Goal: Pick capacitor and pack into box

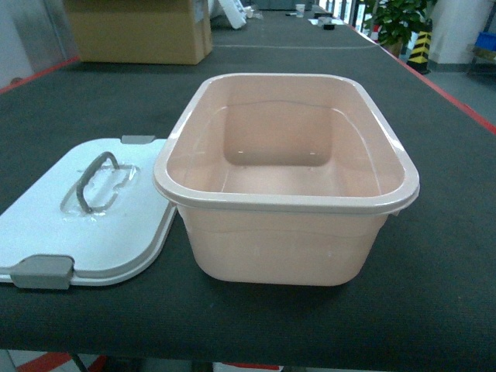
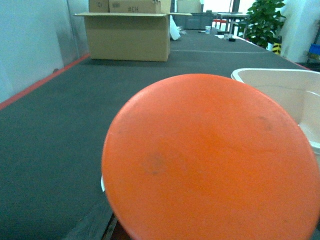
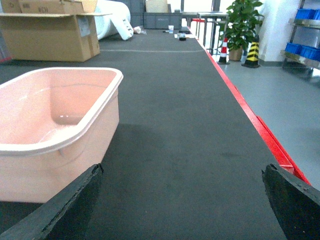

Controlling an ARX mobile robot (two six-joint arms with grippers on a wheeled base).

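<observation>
Orange disc (image 2: 210, 160) fills left wrist view, unseen from head

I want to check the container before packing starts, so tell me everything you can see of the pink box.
The box is a pale pink, slightly translucent plastic tub, rectangular with rounded corners and a whitish rolled rim. It stands upright and open on the dark mat, and nothing shows inside it. Its white lid, with grey handle and latches, lies flat at its left, tucked against or just under the rim. No pincer touches it.
</observation>
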